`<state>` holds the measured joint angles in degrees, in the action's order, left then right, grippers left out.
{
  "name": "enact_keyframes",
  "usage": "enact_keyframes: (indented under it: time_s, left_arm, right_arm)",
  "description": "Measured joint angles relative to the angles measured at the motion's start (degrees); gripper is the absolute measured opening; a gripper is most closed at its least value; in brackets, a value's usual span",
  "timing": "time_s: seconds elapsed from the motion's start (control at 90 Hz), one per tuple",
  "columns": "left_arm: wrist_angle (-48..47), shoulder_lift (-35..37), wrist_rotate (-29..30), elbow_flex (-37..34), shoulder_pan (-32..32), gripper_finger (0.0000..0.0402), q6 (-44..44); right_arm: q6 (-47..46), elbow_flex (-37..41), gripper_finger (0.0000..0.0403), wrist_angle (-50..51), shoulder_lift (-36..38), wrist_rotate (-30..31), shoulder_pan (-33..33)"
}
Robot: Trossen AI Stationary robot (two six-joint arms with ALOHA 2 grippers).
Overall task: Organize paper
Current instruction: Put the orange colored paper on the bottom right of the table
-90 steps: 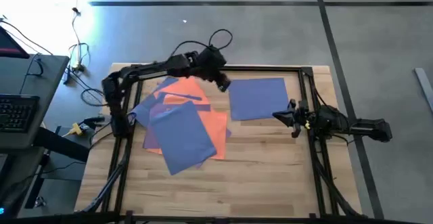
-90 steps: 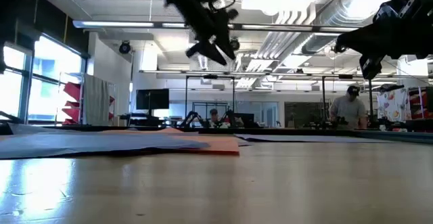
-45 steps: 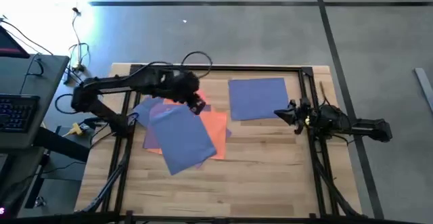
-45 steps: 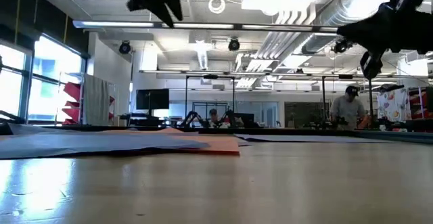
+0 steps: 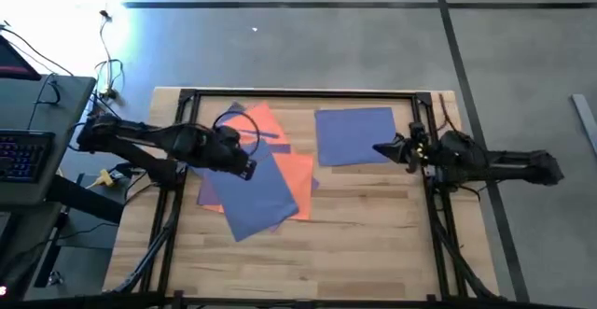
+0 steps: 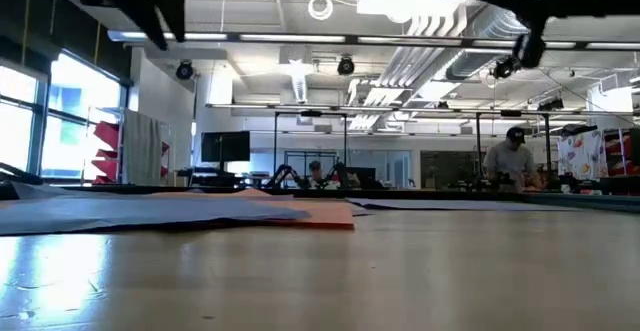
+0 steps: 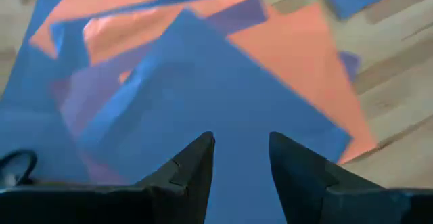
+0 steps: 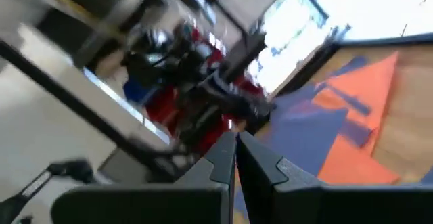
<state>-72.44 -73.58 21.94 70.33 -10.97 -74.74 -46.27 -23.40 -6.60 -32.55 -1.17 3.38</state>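
The left gripper (image 5: 244,167), fingers parted and empty, hangs over the jumbled paper (image 5: 252,183); best pinch one top blue corner. The right gripper (image 5: 381,149) waits closed.

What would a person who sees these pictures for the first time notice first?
The eye goes first to the messy pile of paper on the table's left half, orange, blue and purple sheets overlapping at angles. The left gripper hangs over that pile, its fingers open with nothing between them. One blue sheet lies apart near the far right of the table, with the right gripper at its edge, fingers shut.
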Motion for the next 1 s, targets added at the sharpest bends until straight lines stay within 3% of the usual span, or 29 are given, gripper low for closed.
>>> enact_keyframes:
  time_s: [0.278,0.4,0.522,0.789,1.0]
  left_arm:
    - [1.7,0.5,-5.2,-7.9,-2.1,0.0119,-0.1]
    - [5.1,0.5,-6.2,-11.2,-2.8,0.0119,1.2]
    - [12.4,0.5,-7.3,-15.4,-3.1,0.0119,3.0]
    - [27.9,0.6,-11.6,-25.9,-3.1,0.0119,4.6]
    - [37.6,0.5,-14.6,-34.2,-3.1,0.0119,3.1]
  right_arm:
    - [4.5,-23.3,0.0021,13.5,-37.2,-18.7,5.9]
    - [8.7,-33.1,0.0057,19.1,-50.8,-25.1,10.5]
    - [13.8,-43.0,0.0108,27.5,-62.5,-26.7,14.2]
    - [25.0,-58.3,0.0213,44.1,-80.5,-29.0,18.0]
    - [28.4,-60.4,0.0240,45.9,-85.6,-28.6,18.6]
